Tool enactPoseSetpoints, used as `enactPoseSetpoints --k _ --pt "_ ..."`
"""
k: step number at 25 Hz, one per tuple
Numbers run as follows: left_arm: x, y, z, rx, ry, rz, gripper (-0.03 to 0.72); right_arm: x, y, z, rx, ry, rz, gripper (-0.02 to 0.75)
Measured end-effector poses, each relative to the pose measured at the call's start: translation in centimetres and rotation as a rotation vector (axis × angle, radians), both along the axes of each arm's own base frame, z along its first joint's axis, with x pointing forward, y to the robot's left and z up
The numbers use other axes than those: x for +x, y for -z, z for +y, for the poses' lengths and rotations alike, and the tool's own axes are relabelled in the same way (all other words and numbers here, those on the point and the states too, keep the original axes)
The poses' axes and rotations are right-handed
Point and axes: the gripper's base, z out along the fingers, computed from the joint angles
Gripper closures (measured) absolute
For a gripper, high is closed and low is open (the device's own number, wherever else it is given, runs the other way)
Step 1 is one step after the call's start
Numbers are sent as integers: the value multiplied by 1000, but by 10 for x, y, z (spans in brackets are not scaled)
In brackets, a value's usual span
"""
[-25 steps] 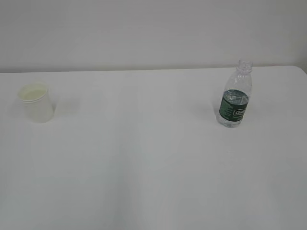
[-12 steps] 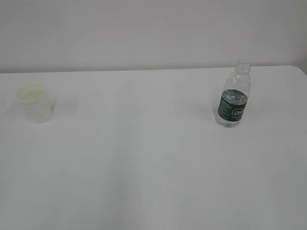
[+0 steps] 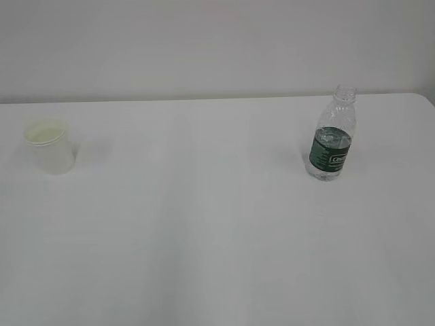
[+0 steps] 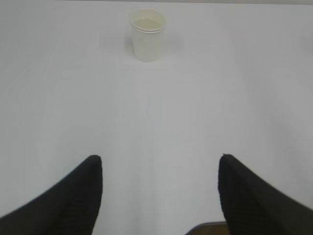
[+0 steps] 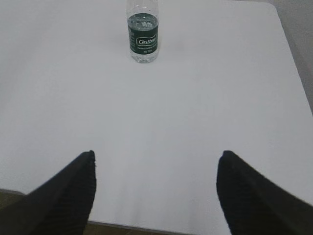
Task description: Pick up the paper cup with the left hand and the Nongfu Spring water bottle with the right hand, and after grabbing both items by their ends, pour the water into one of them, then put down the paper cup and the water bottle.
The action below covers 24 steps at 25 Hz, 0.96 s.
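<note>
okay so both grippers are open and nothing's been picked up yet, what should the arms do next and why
Probably move both arms forward. The left gripper is open and well short of the paper cup; the right gripper is open and well short of the water bottle. Both stand upright and untouched on the table, each roughly ahead of its gripper.

- The left hand (image 4: 160,169) is hovering with its two black fingers (image 4: 73,200) spread wide, gripping nothing.
- The right hand (image 5: 156,166) is hovering likewise, its black fingers (image 5: 66,198) standing wide apart and empty.
</note>
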Motion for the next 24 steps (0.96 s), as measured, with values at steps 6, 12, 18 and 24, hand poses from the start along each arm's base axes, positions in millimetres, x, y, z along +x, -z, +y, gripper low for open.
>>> enactPoseSetpoints --k 6,12,18,24 --pt "0 0 0 0 0 0 153 0 0 0 0 0 0 164" --pt "0 0 0 0 0 0 160 0 0 0 0 0 0 164" --pt "0 0 0 0 0 0 164 0 0 0 0 0 0 164" --pt "0 0 0 0 0 0 165 0 0 0 0 0 0 164"
